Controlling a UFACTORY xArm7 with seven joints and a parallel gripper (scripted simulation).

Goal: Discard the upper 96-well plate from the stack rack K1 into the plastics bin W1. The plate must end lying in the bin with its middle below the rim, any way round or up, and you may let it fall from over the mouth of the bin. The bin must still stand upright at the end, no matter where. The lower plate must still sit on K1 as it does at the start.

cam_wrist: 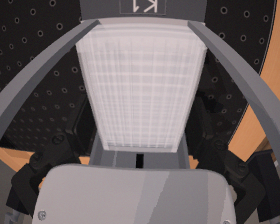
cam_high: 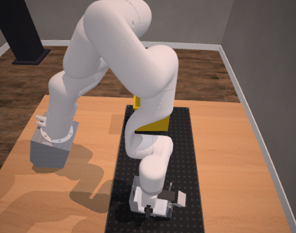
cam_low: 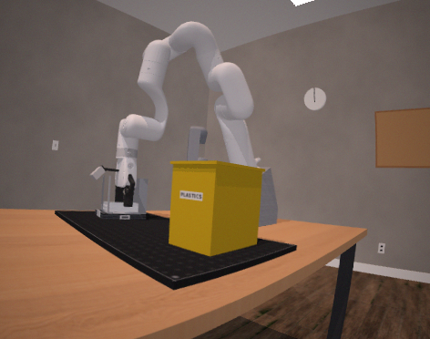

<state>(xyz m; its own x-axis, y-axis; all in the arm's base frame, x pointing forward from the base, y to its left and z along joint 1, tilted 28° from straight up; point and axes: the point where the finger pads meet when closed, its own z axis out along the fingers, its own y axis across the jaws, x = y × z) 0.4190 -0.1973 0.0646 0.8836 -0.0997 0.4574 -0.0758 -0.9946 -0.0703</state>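
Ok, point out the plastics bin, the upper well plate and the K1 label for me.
plastics bin (cam_low: 226, 205): exterior view, its yellow side wall.
upper well plate (cam_wrist: 140, 90): wrist view, middle of its white gridded top.
K1 label (cam_wrist: 143, 4): wrist view, on the rack's grey end bar.

Grey-walled room with a wooden bench, as I see it on my remote feeds.

From my exterior camera, plain grey walls (cam_low: 48, 91) meet at a corner, carrying a round white clock (cam_low: 315, 98), a cork noticeboard (cam_low: 408, 138), a light switch (cam_low: 55, 145) and a low wall socket (cam_low: 381, 248). A bright ceiling light (cam_low: 303, 2) shows at the top edge. The light-wood bench (cam_low: 57, 282) stands on a dark leg (cam_low: 342, 282) over a dark plank floor (cam_high: 24, 81) edged with white skirting (cam_high: 243, 94). My top camera shows a black pillar (cam_high: 19, 31) on its flat foot in the far corner.
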